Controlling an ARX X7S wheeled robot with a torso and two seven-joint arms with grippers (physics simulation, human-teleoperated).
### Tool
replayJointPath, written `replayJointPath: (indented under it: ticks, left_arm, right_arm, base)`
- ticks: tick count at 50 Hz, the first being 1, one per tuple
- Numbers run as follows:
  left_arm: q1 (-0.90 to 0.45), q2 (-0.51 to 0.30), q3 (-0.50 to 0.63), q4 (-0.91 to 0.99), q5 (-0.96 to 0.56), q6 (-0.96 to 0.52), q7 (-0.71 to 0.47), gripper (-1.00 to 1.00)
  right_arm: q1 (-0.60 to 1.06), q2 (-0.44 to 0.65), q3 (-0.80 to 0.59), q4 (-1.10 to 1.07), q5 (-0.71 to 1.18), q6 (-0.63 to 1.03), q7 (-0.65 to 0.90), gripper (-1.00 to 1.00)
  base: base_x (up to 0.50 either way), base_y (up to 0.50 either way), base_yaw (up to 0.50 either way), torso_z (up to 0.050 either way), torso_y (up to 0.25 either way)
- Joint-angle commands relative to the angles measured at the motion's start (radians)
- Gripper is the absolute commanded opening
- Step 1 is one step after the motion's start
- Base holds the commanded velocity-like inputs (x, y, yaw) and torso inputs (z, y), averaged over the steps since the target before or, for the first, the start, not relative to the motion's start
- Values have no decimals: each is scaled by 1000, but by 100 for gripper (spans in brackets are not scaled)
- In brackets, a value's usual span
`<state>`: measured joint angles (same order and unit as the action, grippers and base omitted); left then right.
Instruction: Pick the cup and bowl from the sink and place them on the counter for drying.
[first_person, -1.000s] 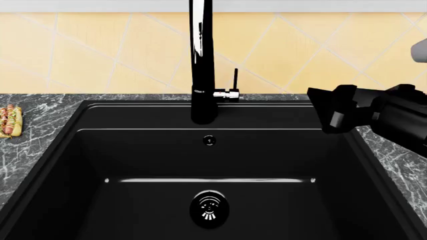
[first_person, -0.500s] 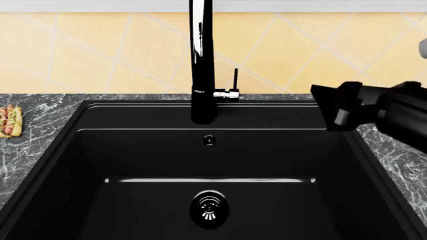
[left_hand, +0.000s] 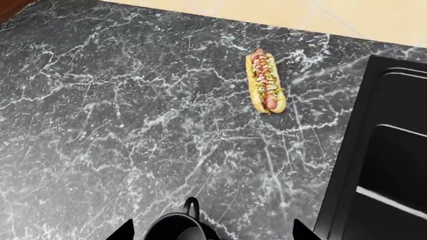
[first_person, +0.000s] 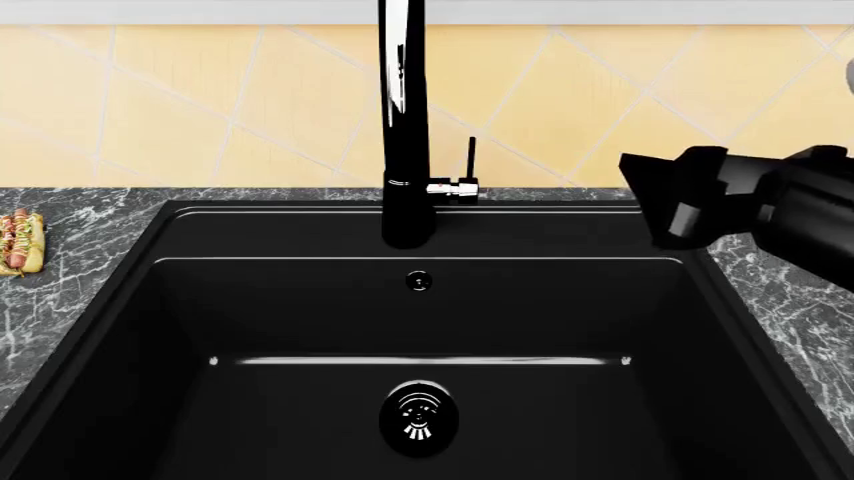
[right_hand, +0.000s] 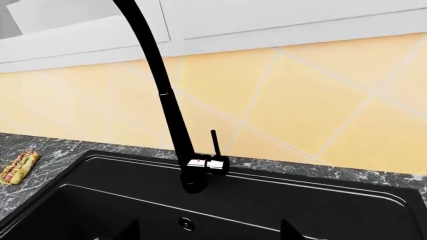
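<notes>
**A:** Above the right rear corner of the matte black rectangular sink (first_person: 187, 300), the right gripper (first_person: 654, 215) hangs with its fingers spread wide and holds nothing.

**B:** And the large white round bowl?

**A:** It's in no view. The small glossy black cup (left_hand: 172, 227) seems to sit on the veined dark marble counter (left_hand: 100, 125). It's between the left gripper's (left_hand: 211, 231) wide-spread tips, ungripped, I judge.
</notes>
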<state>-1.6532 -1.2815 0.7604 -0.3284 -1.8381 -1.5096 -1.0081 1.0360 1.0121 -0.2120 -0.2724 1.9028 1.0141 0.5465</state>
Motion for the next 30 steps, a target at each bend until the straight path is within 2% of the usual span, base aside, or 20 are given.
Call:
replayJointPath:
  ticks: [1, 4, 7, 9, 13, 17, 30]
  left_arm:
    - [-135, 30, -9, 97, -125, -18, -52, 100]
    - [-103, 45, -28, 180, -109, 37, -20, 100]
    - [-94, 88, -30, 210, -159, 84, -40, 100]
    - [-86, 120, -25, 238, -134, 84, -24, 100]
    - [-85, 172, -41, 215, -22, 98, 111, 100]
    - [-96, 212, -49, 216, -14, 114, 145, 100]
    - [-50, 296, -45, 321, -91, 181, 112, 100]
  right_arm:
    - [11, -8, 3, -7, -13, -12, 5, 100]
    - [10, -9, 5, -12, -23, -18, 7, 100]
    - [33, -13, -5, -11, -26, -10, 21, 100]
    - [57, -17, -15, -10, -24, 0, 31, 100]
    - [81, -31, -21, -1, -34, -3, 38, 100]
    - [106, -39, -33, 3, -31, 5, 54, 100]
    - [237, -20, -71, -5, 63, 60, 141, 100]
  base:
    - [0, 0, 0, 0, 0]
    - [0, 0, 0, 0, 0]
    - [0, 0, 0, 0, 0]
    - [0, 0, 0, 0, 0]
    - [0, 0, 0, 0, 0]
    - [0, 0, 0, 0, 0]
    - [0, 0, 0, 0, 0]
